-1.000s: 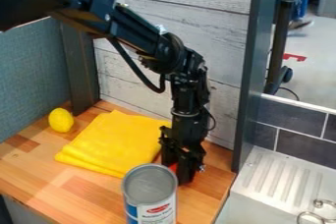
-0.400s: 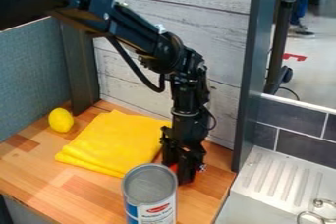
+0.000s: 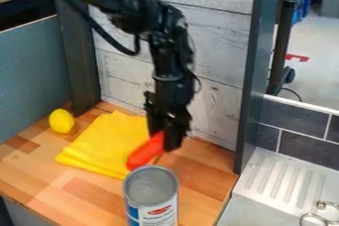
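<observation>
Just beyond the can (image 3: 151,185), on its far side, the black gripper (image 3: 163,141) hangs with its jaws clamped on a red object (image 3: 143,152), which is blurred and hard to name. The object lies to the left of the jaws and a little nearer the camera, its long axis slanting from the jaws toward the near left. Its free end shows over the right part of a folded yellow cloth (image 3: 104,142), close to the can's rim; whether it touches either, I cannot tell. The arm (image 3: 171,61) comes from the far left, bends over, and drops almost upright at the wrist. The can stands upright at the near edge of the counter (image 3: 63,185), while a yellow lemon-like thing (image 3: 61,121) rests left of the cloth.
</observation>
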`<state>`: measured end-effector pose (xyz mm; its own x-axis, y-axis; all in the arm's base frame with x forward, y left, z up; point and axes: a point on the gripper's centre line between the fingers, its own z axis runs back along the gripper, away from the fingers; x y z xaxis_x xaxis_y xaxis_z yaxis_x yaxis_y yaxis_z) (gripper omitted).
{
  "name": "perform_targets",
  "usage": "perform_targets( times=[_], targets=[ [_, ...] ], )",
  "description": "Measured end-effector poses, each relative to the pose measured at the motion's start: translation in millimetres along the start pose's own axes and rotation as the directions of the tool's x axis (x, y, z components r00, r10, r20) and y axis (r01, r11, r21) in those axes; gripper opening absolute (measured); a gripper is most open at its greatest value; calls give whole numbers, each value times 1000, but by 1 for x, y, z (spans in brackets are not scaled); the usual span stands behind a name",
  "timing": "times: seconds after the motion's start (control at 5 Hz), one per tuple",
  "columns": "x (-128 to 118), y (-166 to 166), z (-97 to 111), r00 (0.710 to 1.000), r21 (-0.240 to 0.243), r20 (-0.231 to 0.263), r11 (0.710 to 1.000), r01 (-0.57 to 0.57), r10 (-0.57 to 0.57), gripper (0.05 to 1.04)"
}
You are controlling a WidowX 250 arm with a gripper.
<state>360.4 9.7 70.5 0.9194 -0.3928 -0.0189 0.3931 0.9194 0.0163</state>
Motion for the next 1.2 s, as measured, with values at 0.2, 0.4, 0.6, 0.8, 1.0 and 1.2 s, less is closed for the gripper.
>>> perform_targets(
  times=[0.2, 0.4, 0.6, 0.8, 1.0, 1.2],
  targets=[
    [-16, 14, 14, 999, 8, 12, 999, -33, 33, 560],
    [-54, 34, 31, 990, -2, 34, 991, -136, 136, 560],
    [-99, 59, 47, 955, -27, 84, 959, -283, 284, 560],
    [-120, 79, 46, 940, 51, 80, 941, -336, 331, 560],
    [-138, 103, 37, 903, 71, 87, 902, -426, 420, 560],
    [-150, 122, 26, 871, 100, 94, 866, -490, 482, 560]
  ],
)
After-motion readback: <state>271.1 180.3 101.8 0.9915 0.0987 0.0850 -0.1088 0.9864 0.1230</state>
